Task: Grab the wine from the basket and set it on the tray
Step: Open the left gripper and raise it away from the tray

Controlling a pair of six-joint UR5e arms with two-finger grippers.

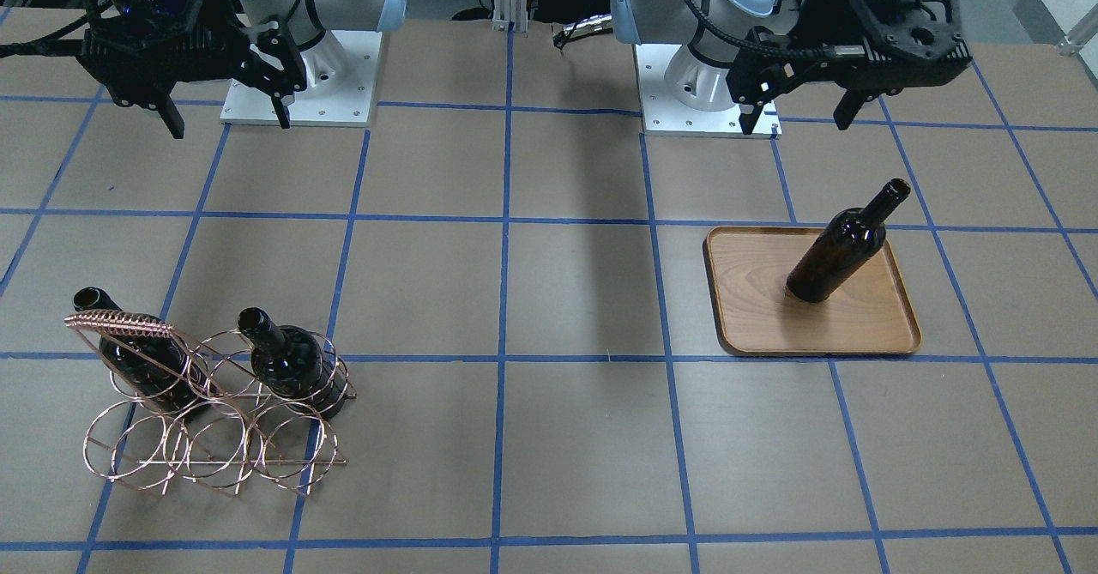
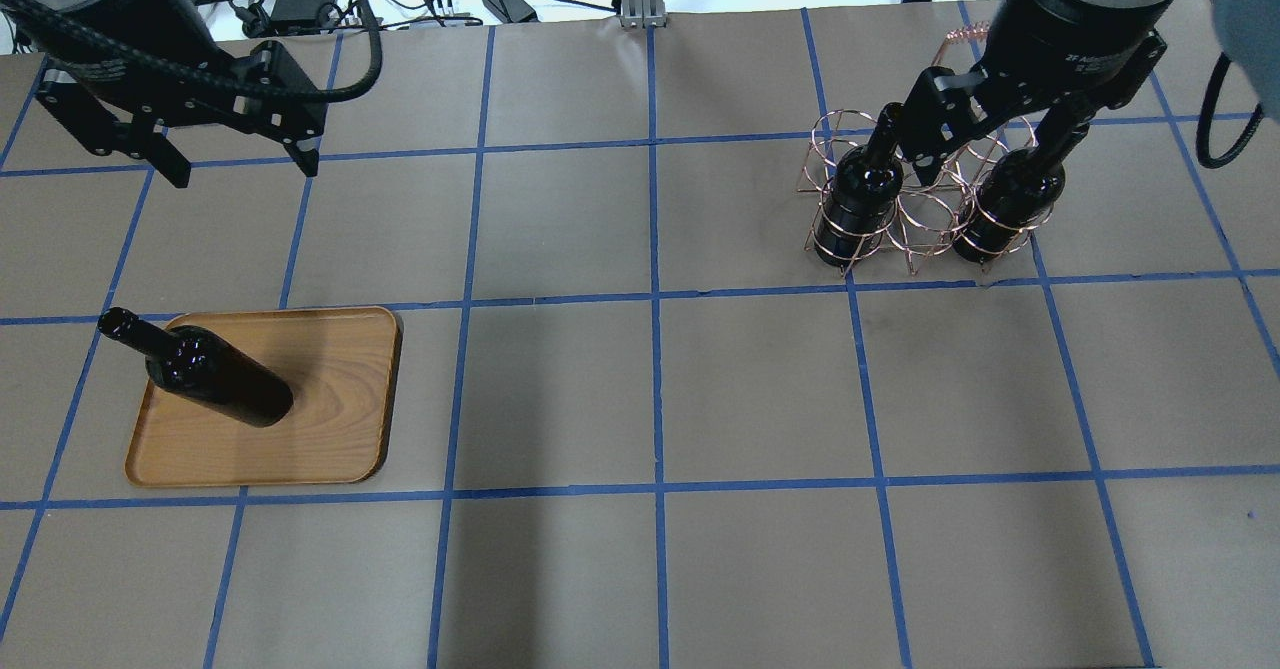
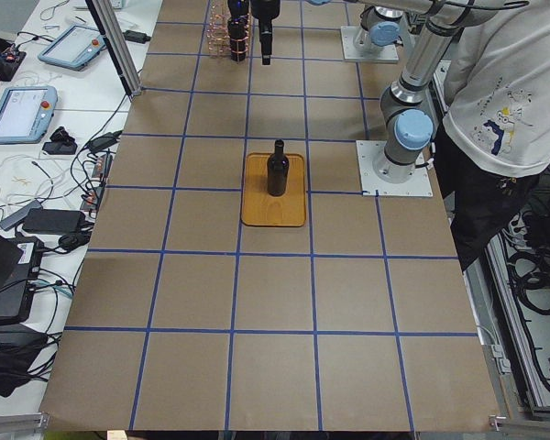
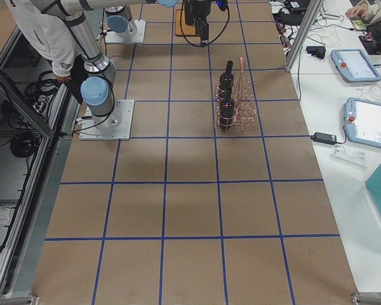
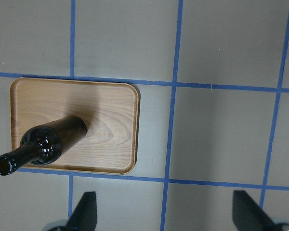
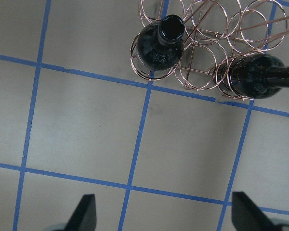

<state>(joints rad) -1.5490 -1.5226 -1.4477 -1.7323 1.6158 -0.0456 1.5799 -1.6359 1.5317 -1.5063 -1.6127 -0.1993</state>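
Both arms are drawn up high over the robot's side of the table (image 2: 650, 379), wrists turned so the fingers point straight down.

The left gripper (image 2: 240, 164) hangs well above the surface, set back toward the robot's base from the tray (image 2: 330, 429). Its two fingers are spread wide with nothing between them. Its wrist camera looks straight down, with the tray ahead of the fingertips.

The right gripper (image 2: 990, 149) holds much the same pose on the other side. It is raised, pointing down, spread wide and grasping nothing. From overhead it seems to overlap the basket (image 1: 210, 402), but the front-facing view shows it high up and back near the arm's base, well apart from the wire rings.

One wine bottle (image 2: 215, 384) stands upright near the middle of the tray, touching neither gripper.

Two more bottles are in the basket, one at each end: the bottle under the twisted handle (image 1: 137, 355) and the bottle at the other end (image 1: 292, 364). Both are upright, necks clear of the wire. The basket sits on the right arm's half of the table, well apart from the tray.
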